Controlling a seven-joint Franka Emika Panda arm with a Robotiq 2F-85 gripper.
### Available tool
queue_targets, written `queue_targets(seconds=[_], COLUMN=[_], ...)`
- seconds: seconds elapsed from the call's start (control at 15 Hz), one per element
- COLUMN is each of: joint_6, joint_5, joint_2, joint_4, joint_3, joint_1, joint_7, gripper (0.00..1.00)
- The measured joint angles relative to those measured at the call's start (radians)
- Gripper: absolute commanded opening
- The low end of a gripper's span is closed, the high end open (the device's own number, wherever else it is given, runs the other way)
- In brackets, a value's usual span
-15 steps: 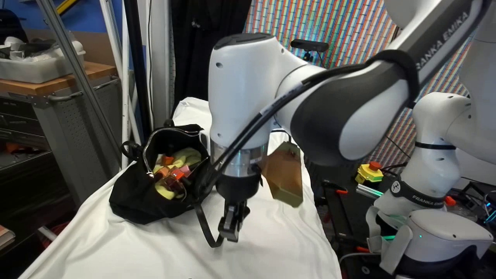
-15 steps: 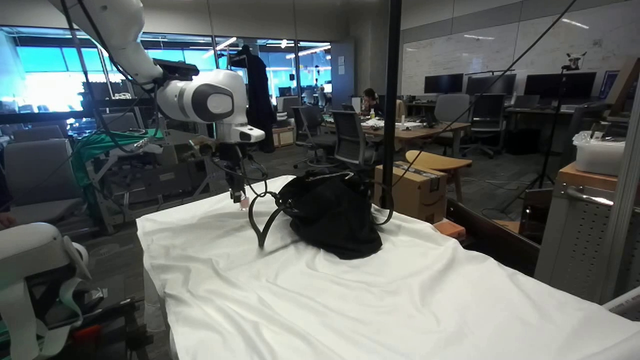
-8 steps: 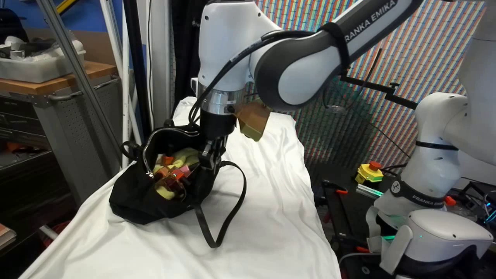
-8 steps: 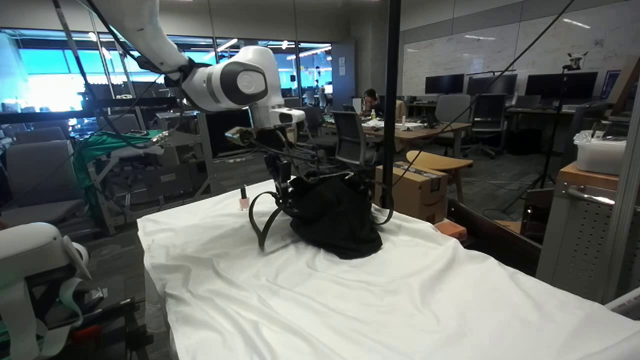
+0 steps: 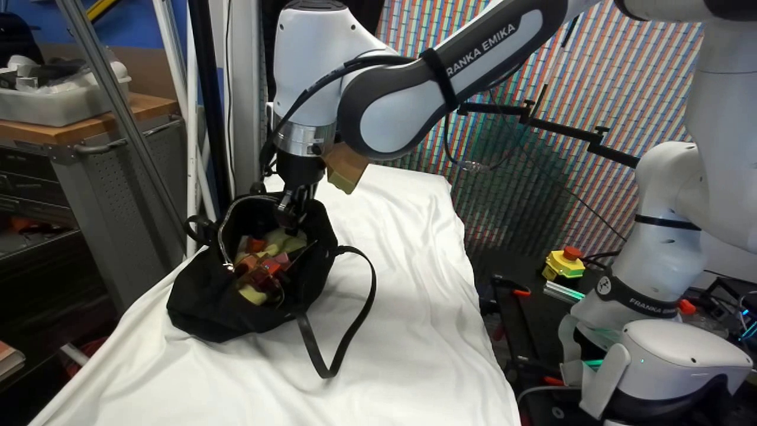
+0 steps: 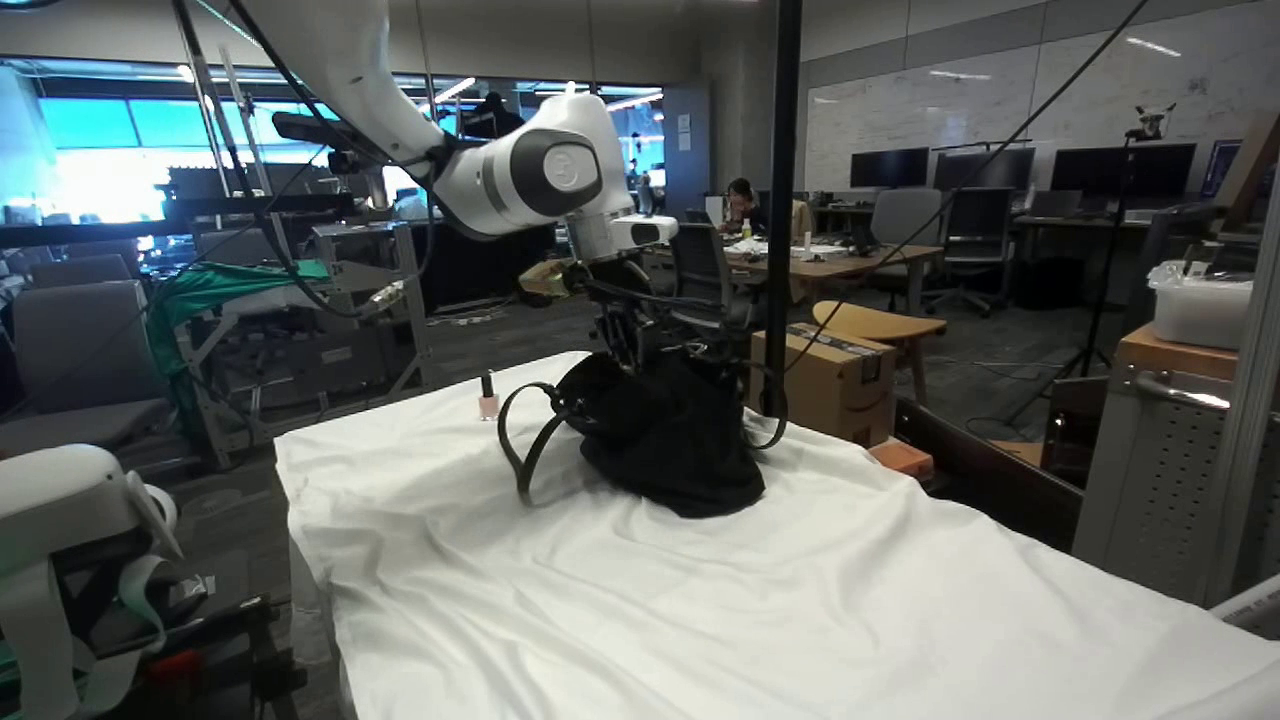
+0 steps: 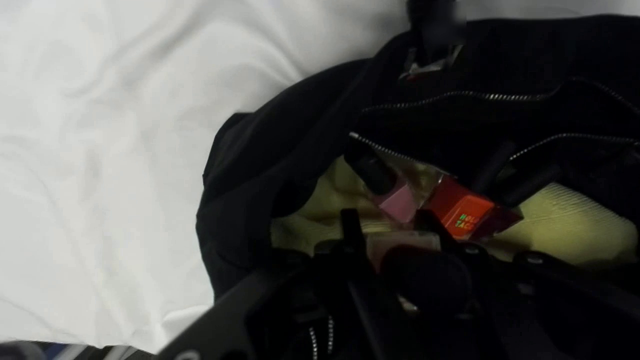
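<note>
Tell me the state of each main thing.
Black fabric bag: unzipped, open.
Pinkish boxy glass bottle: black cap on, gripped.
Thin black fingers: closed on that bottle.
Pale pink glass bottle: capped, upright on the wrinkled white fabric sheet.
Mauve boxy glass bottle: capped, lying in the bag.
Orange-red boxy glass bottle: also lying there.

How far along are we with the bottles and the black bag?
Looks done: a pink bottle and a red bottle lie in the bag. In hand: the fingers hold another bottle at its opening. Apparently left: one pale bottle standing on the white cloth.
</note>
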State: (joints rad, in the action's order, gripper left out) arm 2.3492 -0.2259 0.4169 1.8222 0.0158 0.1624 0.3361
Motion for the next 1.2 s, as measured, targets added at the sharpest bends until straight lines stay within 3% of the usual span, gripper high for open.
queue_targets(seconds=[0.07, 0.4, 0.87, 1.2], joint_6=[0.000, 0.000, 0.000, 0.021], joint_5=[0.000, 0.000, 0.001, 0.001], joint_2=[0.023, 0.103, 0.113, 0.070], joint_4=[-0.024, -0.114, -0.116, -0.014], joint_3=[0.004, 0.011, 0.006, -0.010], joint_1=[-0.001, -0.001, 0.008, 0.047], joint_7=[-0.005, -0.012, -0.012, 0.001], gripper=[0.66, 0.97, 1.00, 1.00])
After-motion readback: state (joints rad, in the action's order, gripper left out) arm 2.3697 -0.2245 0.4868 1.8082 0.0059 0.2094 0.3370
